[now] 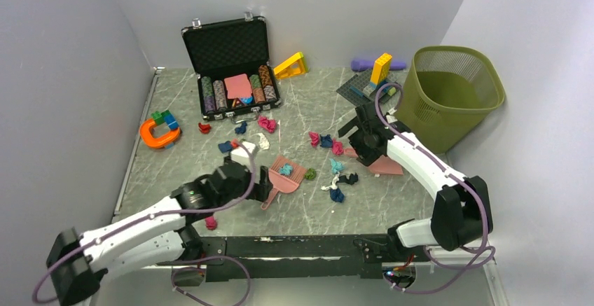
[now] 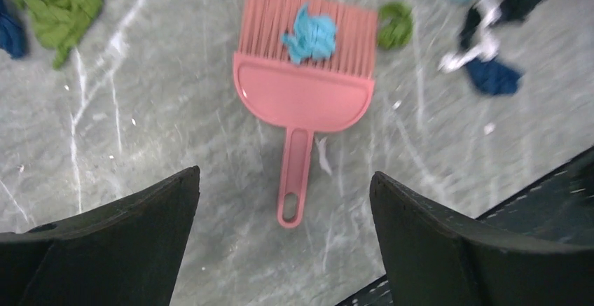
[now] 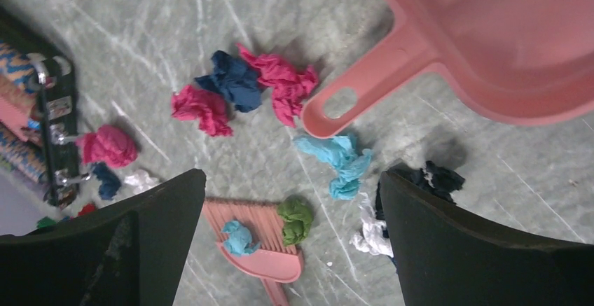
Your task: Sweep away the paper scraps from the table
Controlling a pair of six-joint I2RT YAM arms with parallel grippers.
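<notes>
Paper scraps (image 1: pixel 267 124) in magenta, blue, teal, white and green lie scattered across the middle of the grey table (image 1: pixel 308 211). A pink brush (image 2: pixel 305 89) lies flat with a teal scrap (image 2: pixel 312 34) on its bristles and a green scrap (image 2: pixel 396 26) beside them. My left gripper (image 2: pixel 285 173) hovers open above the brush handle, holding nothing. My right gripper (image 3: pixel 291 174) is open above the scraps, next to the handle of the pink dustpan (image 3: pixel 504 33). Magenta and blue scraps (image 3: pixel 231 78) sit by that handle, and a teal scrap (image 3: pixel 340 162) lies below it.
An open black case of poker chips (image 1: pixel 231 68) stands at the back. A green mesh wastebasket (image 1: pixel 455 89) sits at the right. An orange U-shaped toy (image 1: pixel 160 134), a yellow block (image 1: pixel 291 64) and a block baseplate (image 1: pixel 361 85) lie around. Lavender walls enclose the table.
</notes>
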